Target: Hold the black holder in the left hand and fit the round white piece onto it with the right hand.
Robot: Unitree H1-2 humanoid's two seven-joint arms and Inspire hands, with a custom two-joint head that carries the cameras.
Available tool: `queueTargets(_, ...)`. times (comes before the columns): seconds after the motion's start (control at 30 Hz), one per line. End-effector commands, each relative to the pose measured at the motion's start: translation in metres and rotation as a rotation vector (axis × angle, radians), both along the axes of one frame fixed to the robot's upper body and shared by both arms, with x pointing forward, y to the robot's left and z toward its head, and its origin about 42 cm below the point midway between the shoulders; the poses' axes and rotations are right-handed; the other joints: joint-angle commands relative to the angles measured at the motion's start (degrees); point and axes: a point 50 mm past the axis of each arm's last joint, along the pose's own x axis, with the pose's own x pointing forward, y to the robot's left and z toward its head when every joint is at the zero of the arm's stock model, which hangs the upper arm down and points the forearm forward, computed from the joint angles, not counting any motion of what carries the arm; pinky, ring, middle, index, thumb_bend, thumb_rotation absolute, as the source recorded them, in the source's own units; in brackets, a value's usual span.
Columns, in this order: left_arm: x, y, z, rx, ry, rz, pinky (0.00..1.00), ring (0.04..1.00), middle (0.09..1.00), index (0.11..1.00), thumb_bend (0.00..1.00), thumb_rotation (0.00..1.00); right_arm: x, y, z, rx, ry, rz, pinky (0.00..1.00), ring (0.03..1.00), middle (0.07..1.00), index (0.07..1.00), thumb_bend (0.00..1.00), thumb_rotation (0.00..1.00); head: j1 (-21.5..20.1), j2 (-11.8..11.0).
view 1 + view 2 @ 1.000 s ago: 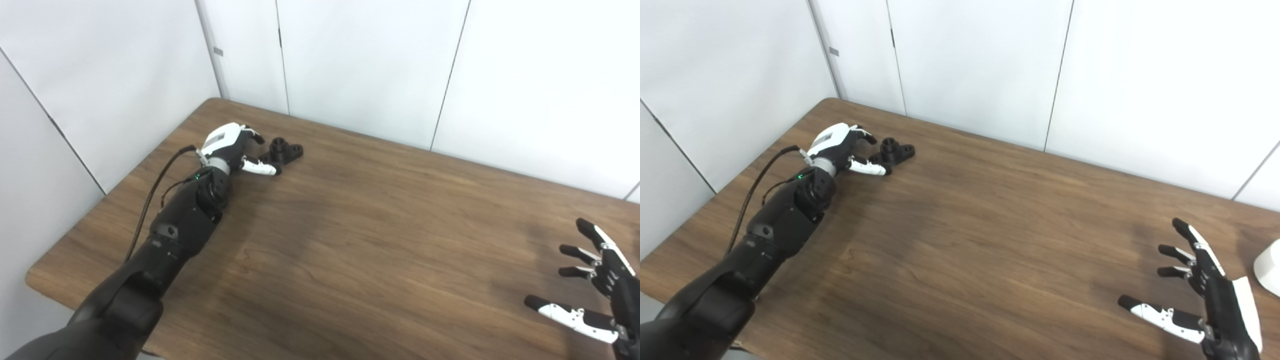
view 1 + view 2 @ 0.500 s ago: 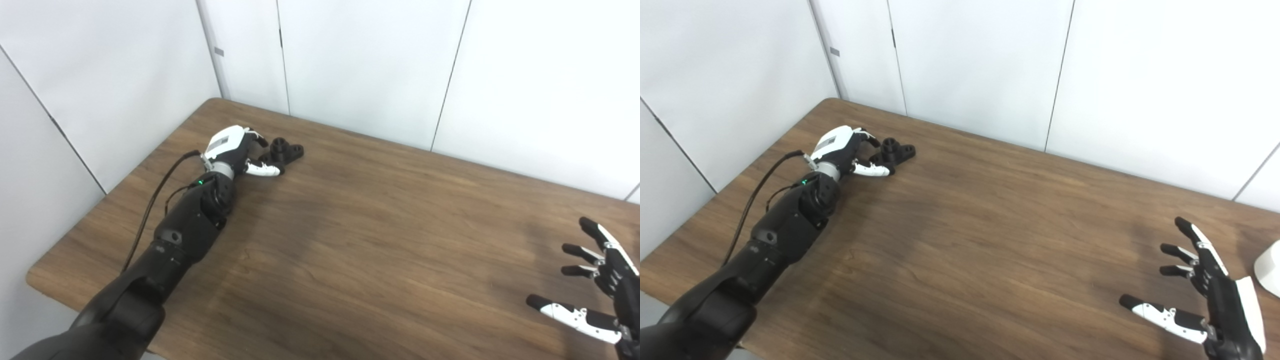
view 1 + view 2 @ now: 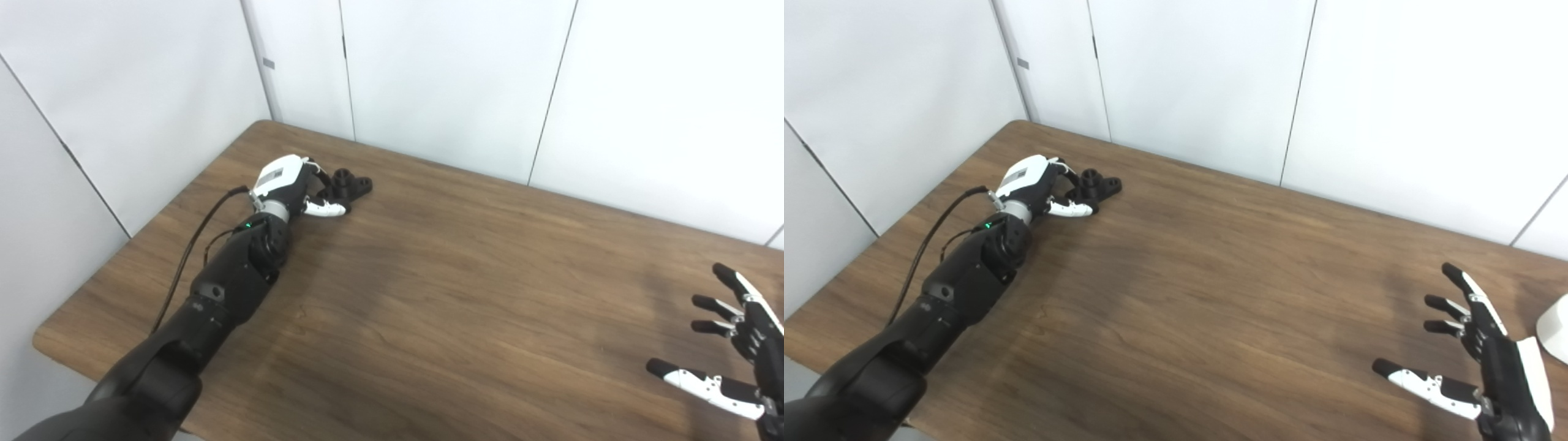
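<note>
My left hand [image 3: 286,184] cups the holder [image 3: 350,185], not clenched; it looks rigid, light, grabbable by its boss. Right hand [image 3: 1488,361] splayed, empty.

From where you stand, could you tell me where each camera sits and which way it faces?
Left eye view: on the head, looking down across the table; left hand at the holder, right hand cut by the frame edge.
Right eye view: beside it, offset right; right hand shows more fully, plus the white piece at the right edge.
Shared: table, holder, both arms, white wall panels.
</note>
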Motion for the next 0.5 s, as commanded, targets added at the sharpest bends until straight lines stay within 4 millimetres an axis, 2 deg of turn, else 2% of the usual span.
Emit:
queueTargets(0.0,0.0,0.003,-0.002,0.015,0.016,-0.007,0.99,0.999,0.916,0.504,0.55,0.07,0.001,0.002,0.018,0.003,-0.072,0.016,0.66,0.798,0.935,0.909,0.68,0.0,-0.19,0.12)
queueTargets(0.47,-0.001,-0.008,-0.012,0.006,-0.028,-0.058,1.0,0.972,0.878,0.486,0.52,0.06,-0.001,0.003,0.022,0.006,-0.066,0.016,0.66,0.797,0.937,0.909,0.67,0.0,-0.27,0.65)
